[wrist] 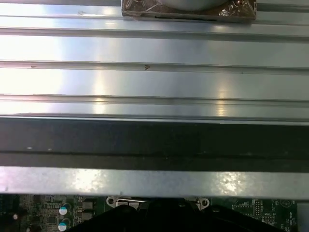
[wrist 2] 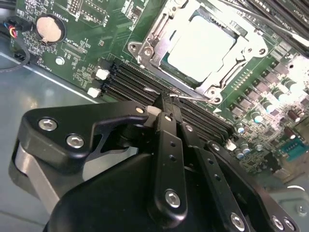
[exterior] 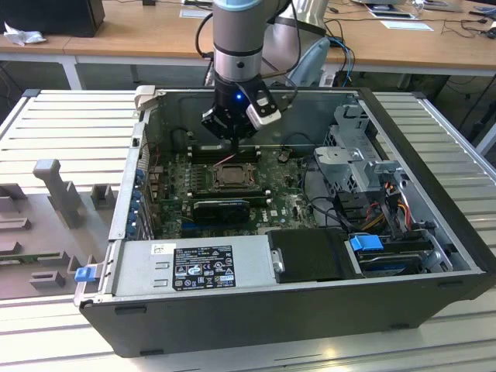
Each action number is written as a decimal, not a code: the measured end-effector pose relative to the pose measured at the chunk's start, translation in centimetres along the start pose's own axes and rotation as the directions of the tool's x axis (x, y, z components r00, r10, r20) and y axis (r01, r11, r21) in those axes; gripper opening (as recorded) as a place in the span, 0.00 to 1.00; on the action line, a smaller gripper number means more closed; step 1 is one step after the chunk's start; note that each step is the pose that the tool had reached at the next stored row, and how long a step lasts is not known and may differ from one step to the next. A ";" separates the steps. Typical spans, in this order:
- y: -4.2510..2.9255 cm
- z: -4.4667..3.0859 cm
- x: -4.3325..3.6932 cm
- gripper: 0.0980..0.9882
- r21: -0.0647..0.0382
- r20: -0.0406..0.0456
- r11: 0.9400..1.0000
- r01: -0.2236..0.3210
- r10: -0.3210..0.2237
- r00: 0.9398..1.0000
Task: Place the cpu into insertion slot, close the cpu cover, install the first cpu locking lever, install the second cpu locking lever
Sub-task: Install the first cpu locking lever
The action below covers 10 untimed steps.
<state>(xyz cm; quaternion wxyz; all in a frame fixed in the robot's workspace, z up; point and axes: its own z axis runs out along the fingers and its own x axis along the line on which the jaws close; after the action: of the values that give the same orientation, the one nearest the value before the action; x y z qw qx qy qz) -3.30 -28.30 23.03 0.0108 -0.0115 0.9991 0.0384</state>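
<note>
1. An open computer case (exterior: 434, 232) is shown on a ribbed metal table (exterior: 54, 124), with the arm reaching down into it over the motherboard (wrist 2: 87, 43).
2. The cpu (wrist 2: 203, 46) is seen seated in the insertion slot (wrist 2: 170, 62), with its pale metal top facing up.
3. The cpu cover (wrist 2: 157, 36) is laid flat around the chip, so placing and covering are judged done.
4. The gripper (wrist 2: 166, 107) is held just beside the socket, over the memory slots (wrist 2: 130, 79), with its fingers drawn together to a narrow tip.
5. A thin wire locking lever (wrist 2: 186, 96) is seen right at that tip. Whether it is pinched cannot be told.
6. The two levers are judged not yet both latched, so that work is left.
</note>
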 end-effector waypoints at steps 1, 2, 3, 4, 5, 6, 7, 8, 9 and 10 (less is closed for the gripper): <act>0.00 0.08 -0.02 0.01 0.000 -0.001 1.000 0.016 -0.016 1.000; 0.00 0.14 -0.04 0.01 -0.001 -0.002 1.000 0.029 -0.029 1.000; -0.01 0.23 -0.21 0.01 -0.001 -0.003 0.999 0.041 -0.041 0.999; -0.02 0.32 -0.38 0.01 -0.001 -0.003 0.999 0.044 -0.044 0.999; -0.03 0.45 -0.51 0.01 -0.001 -0.003 0.999 0.047 -0.047 0.999; -0.04 0.59 -0.58 0.01 -0.001 -0.003 0.999 0.050 -0.050 0.999; -0.05 0.71 -0.64 0.01 -0.001 -0.003 0.999 0.053 -0.053 0.999; -0.07 0.84 -0.70 0.01 -0.001 -0.003 0.998 0.056 -0.056 0.998; -0.08 1.03 -0.79 0.01 -0.001 -0.004 0.998 0.060 -0.060 0.998; -0.09 1.13 -0.85 0.01 -0.001 -0.004 0.998 0.062 -0.062 0.998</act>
<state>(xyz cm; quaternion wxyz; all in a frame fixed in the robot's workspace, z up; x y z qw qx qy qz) -2.43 -28.29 21.91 0.0101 -0.0425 0.9983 0.0387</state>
